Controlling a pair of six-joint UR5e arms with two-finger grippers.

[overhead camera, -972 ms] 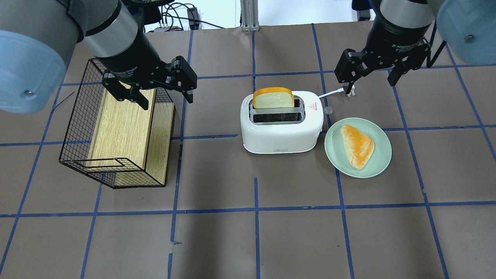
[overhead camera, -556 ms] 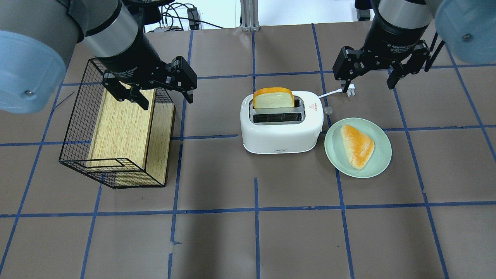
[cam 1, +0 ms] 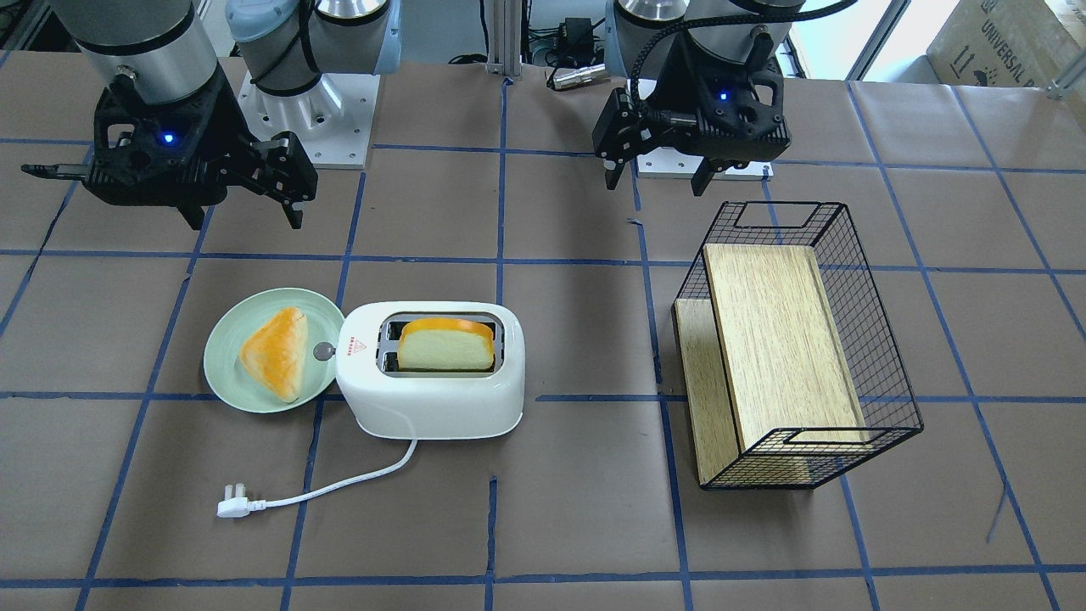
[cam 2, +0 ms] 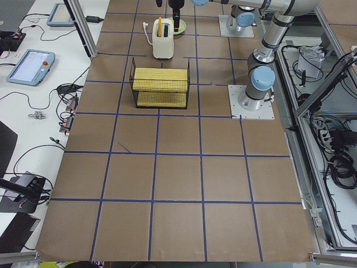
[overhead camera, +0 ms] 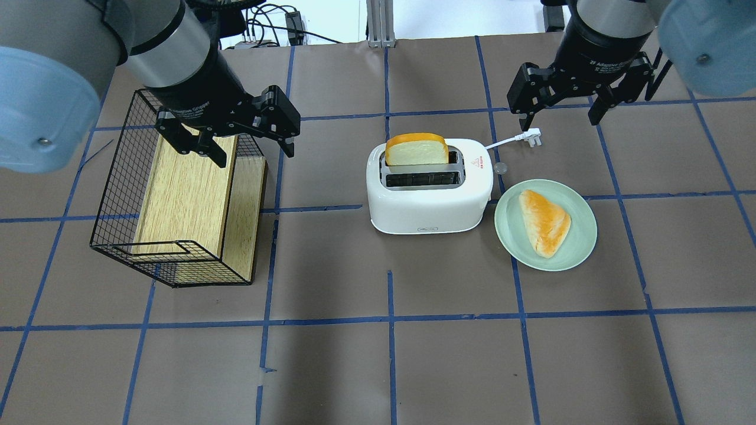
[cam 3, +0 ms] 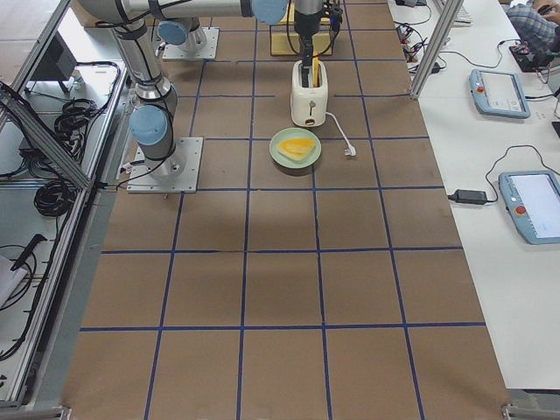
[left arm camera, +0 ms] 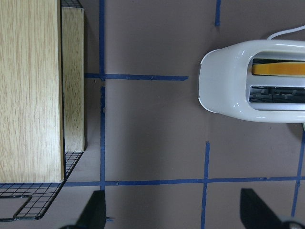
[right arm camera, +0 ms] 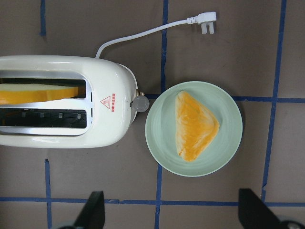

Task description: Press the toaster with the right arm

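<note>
The white toaster (overhead camera: pixel 428 203) stands mid-table, with a slice of bread (overhead camera: pixel 416 150) upright in its far slot. Its grey knob (overhead camera: pixel 501 168) faces the plate, and its plug (overhead camera: pixel 534 137) lies on the table. My right gripper (overhead camera: pixel 558 121) is open and empty, hovering high above the plate, beyond the toaster's knob end. The right wrist view looks down on the toaster (right arm camera: pixel 62 133) and knob (right arm camera: pixel 140 102). From the front, the right gripper (cam 1: pixel 246 216) hangs behind the toaster (cam 1: pixel 424 407). My left gripper (overhead camera: pixel 255 154) is open over the gap between the basket and the toaster.
A green plate (overhead camera: pixel 508 236) with a triangular pastry (overhead camera: pixel 544 221) sits right beside the toaster's knob end. A black wire basket (overhead camera: pixel 118 195) holding a wooden board (overhead camera: pixel 183 195) lies on its side at the left. The white cord (cam 1: pixel 339 484) trails across the table.
My right gripper has barely moved. It stays open. The left arm, toaster and plate have not moved.
</note>
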